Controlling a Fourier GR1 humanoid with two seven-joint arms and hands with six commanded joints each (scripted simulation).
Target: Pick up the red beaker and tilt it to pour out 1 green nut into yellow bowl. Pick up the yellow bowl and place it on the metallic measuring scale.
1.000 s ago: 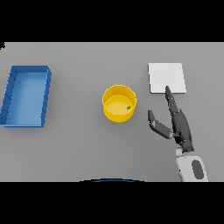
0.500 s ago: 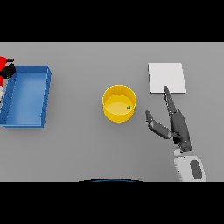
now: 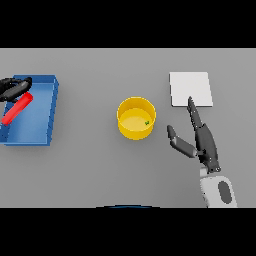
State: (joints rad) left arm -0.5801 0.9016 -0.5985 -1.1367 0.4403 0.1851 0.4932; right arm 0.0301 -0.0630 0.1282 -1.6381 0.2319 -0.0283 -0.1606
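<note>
Pouring looks done: a green nut (image 3: 147, 122) lies inside the yellow bowl (image 3: 136, 118) mid-desk. The left hand (image 3: 14, 87) has let go of the red beaker (image 3: 17, 108) over the blue tray (image 3: 44, 112). The right hand (image 3: 202, 141), fingers spread, should close on the bowl's rim and carry it level to the scale (image 3: 191, 89) just beyond.

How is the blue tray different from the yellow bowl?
The blue tray is rectangular and sits at the table's left; the yellow bowl is round and central. The tray has the red beaker over it, released by the left hand; the bowl holds a green nut. Both are open-topped.
</note>
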